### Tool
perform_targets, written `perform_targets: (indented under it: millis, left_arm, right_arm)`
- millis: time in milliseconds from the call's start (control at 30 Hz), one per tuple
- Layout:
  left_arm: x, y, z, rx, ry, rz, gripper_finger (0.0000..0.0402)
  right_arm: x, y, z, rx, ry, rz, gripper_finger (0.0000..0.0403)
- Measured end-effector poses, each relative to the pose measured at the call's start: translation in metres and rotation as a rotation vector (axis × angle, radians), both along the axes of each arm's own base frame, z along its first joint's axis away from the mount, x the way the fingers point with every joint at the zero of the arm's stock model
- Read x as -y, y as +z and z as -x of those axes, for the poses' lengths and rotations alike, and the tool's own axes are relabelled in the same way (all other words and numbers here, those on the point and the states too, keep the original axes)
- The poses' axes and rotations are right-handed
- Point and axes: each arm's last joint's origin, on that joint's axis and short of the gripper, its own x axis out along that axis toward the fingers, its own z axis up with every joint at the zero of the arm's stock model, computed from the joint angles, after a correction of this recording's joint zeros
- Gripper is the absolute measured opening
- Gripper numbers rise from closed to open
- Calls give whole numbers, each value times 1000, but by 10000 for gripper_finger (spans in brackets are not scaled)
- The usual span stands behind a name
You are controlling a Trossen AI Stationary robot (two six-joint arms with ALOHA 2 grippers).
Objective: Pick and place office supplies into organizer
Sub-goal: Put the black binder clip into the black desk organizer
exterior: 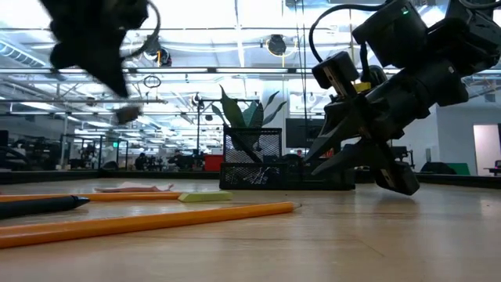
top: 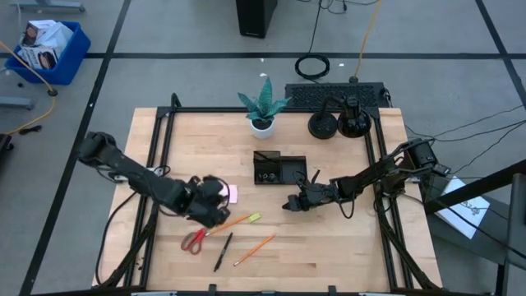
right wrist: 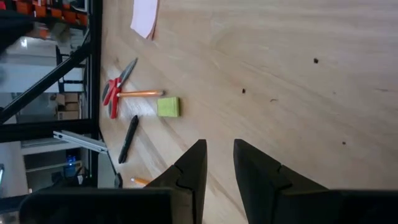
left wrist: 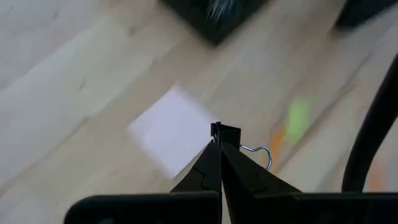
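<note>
Black fingers of the left gripper point(left wrist: 219, 149) pinch a tiny binder clip point(left wrist: 227, 134), held above the table over the pink pad point(left wrist: 171, 127). Right gripper point(right wrist: 219, 163) hovers with fingers parted, just below the organizer point(top: 279, 170). Scissors point(top: 194, 240), a pen point(top: 223, 252) and pencils point(top: 254, 250) lie on the table point(top: 345, 238), near its front.

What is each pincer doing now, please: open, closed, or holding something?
Left pincer: closed on a small black binder clip.
Right pincer: open, holding nothing, above the table.
</note>
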Motion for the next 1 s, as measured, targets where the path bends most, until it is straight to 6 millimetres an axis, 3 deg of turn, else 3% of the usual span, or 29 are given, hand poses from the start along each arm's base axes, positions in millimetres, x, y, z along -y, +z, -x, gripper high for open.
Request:
perform_targets:
  millis: [200,433,633,833,1000]
  left_arm:
    - [-13,34,-7,282,45,109,0]
    - [-23,88,-2,680,62,265,0]
    - [-33,134,3,1038,28,260,0]
    - [-36,150,3,1180,25,218,0]
    - [-43,140,2,1061,19,68,0]
  right_arm:
    - [0,0,0,7,30,44,75]
    - [1,-1,0,10,71,119,75]
    - [1,0,0,16,89,150,75]
    - [1,0,0,16,90,149,75]
    - [1,-1,0,16,95,154,75]
